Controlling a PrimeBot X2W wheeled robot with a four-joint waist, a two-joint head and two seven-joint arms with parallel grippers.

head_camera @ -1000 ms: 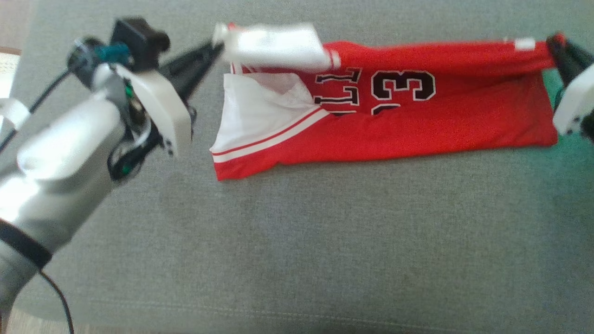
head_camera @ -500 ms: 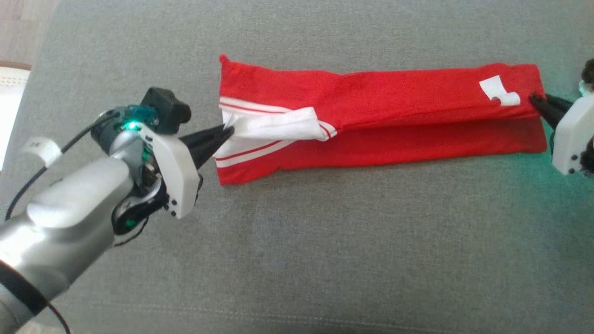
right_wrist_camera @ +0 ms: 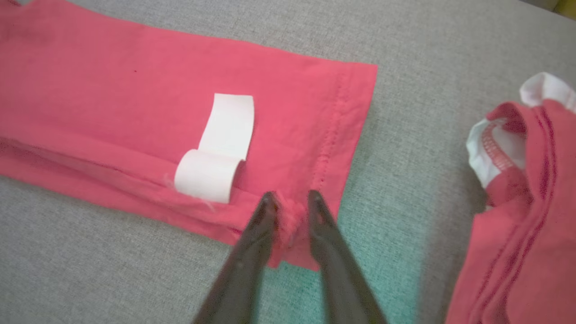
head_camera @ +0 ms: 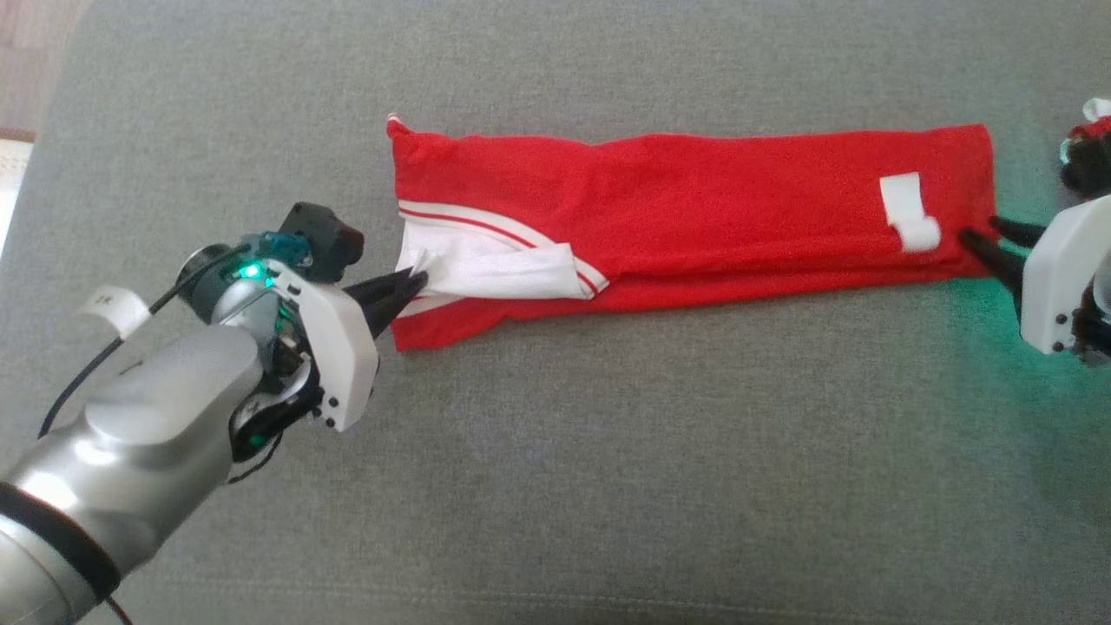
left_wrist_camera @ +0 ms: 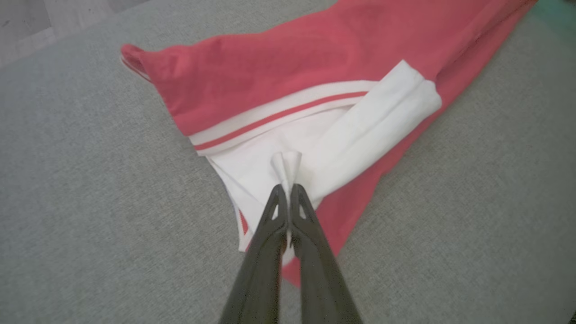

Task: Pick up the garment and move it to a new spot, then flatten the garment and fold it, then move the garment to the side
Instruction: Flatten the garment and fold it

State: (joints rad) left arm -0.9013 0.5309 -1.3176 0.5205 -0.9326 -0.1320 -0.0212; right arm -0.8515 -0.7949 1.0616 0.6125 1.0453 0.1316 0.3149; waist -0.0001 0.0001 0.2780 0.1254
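The red jersey (head_camera: 694, 208) lies folded into a long strip on the grey cushion (head_camera: 555, 451). Its white sleeve (head_camera: 495, 271) and striped trim sit at the left end. My left gripper (head_camera: 421, 279) is shut on a tip of that white sleeve, which the left wrist view shows pinched between the fingertips (left_wrist_camera: 286, 189). At the strip's right end, near a curled white label (head_camera: 907, 213), my right gripper (head_camera: 976, 227) stands open. The right wrist view shows its fingers parted (right_wrist_camera: 291, 194) around a small bunch of the red hem (right_wrist_camera: 290, 216).
A second red and white garment (right_wrist_camera: 517, 202) lies bunched just right of the jersey, at the right edge of the head view (head_camera: 1095, 130). Bare grey cushion stretches in front of the strip. The cushion's left edge and floor (head_camera: 26, 52) are at the far left.
The raised far edge of the jersey has been brought toward me and laid down, hiding the numbers. Both grippers came nearer and lower. The right fingers have parted.
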